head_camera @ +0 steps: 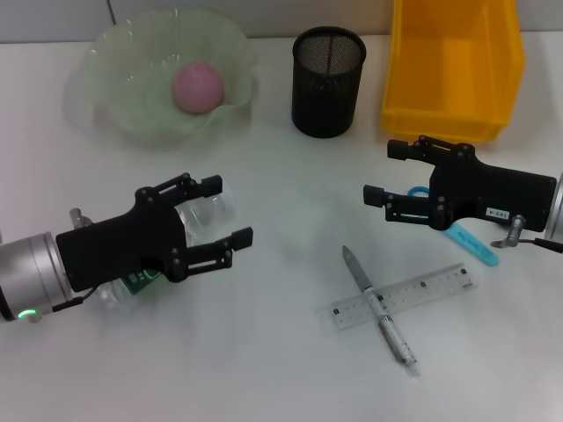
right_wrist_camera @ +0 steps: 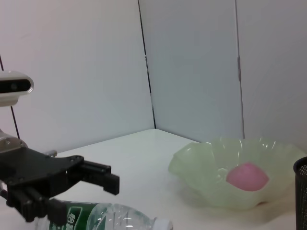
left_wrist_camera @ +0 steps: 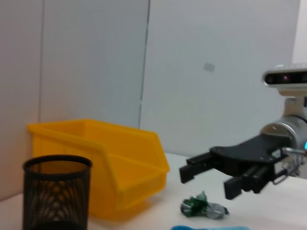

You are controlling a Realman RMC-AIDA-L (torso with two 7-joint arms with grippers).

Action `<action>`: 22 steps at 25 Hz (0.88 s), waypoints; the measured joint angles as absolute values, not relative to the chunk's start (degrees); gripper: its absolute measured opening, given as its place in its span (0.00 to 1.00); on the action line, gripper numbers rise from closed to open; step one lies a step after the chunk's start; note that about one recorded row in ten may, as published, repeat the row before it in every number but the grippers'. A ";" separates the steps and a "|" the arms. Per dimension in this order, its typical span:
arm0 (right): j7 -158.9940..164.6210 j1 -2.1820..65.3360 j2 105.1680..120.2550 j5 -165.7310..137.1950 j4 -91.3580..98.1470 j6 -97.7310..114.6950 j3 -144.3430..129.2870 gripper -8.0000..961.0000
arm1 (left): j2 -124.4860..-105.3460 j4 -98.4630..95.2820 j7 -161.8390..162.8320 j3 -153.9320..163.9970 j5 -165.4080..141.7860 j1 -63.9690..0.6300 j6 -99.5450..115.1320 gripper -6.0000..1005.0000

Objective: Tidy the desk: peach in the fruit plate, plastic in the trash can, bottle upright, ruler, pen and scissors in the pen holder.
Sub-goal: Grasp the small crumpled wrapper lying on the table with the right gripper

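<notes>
While my left gripper (head_camera: 222,217) hangs wide open over the bottle (head_camera: 198,221) lying near-left, a shallow bite could roll it away; right gripper (head_camera: 380,173) open over the scissors (head_camera: 471,242).

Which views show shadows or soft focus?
Head view: faint shadows under the left gripper, pen holder and ruler. Left wrist view: crumpled plastic looks soft. Right wrist view: bottle nearest the lens is fairly sharp; peach no clearer.
</notes>
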State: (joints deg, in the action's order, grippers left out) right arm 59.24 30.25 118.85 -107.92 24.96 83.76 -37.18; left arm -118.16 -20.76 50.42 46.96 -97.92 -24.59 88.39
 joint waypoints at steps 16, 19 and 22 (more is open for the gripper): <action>89.67 31.32 116.42 -112.75 43.45 98.77 -38.05 0.86 | -117.93 -21.44 50.36 47.75 -100.75 -25.06 90.57 0.83; 97.29 33.06 115.50 -116.52 47.74 99.67 -38.05 0.86 | -117.99 -21.45 50.36 47.74 -100.83 -25.12 90.59 0.83; 104.90 36.94 114.40 -123.56 50.07 99.93 -38.05 0.86 | -118.01 -21.45 50.36 47.72 -100.86 -25.27 90.61 0.83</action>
